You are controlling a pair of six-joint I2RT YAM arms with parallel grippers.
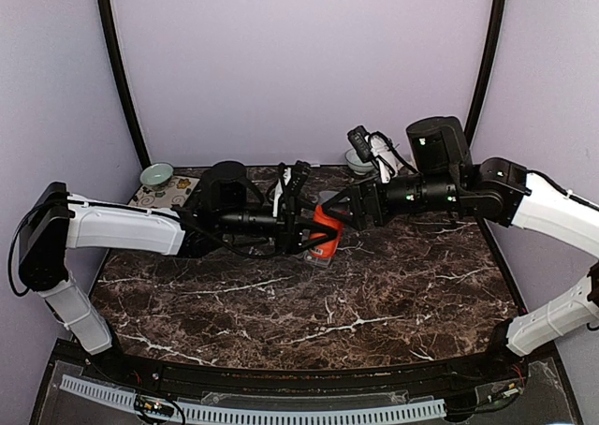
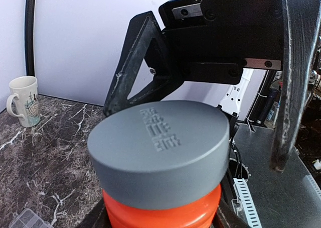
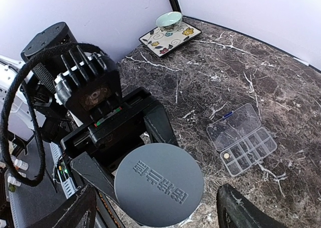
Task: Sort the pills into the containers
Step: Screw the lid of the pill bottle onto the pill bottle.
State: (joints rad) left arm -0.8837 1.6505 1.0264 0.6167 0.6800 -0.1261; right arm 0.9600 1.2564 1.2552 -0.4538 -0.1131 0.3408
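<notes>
Two robot arms meet head-on above a dark marble counter point(image 1: 374, 303). The left arm point(image 1: 131, 228) reaches in from the left, and the left jaws pinch an orange bottle point(image 1: 326, 230) by its body, just under its grey cap point(image 3: 159, 184), holding it clear of the counter. The right arm point(image 1: 449, 191) faces it. The right jaws are spread wide, with one finger point(image 3: 235, 210) on each side of the cap and a gap between each finger and the cap's rim, so the cap sits between them ungripped. The organiser box point(image 3: 243, 137), made of clear plastic, lies flat on the counter with its lid swung open beside the rows of compartments. It sits lower than both sets of jaws and off to one side, well apart from the right jaws and touched by neither. From above, only a clear sliver of it shows, just nearer the arm bases than the held bottle. A small pale round pill point(image 3: 225, 156) rests in one compartment on the side of the box nearer the jaws. Far beyond the jaws, a pale bowl point(image 3: 168, 19) stands on a flowered tray point(image 3: 150, 39) at a back corner of the counter. A white patterned mug point(image 2: 22, 100) stands well off to the side of the left jaws.
</notes>
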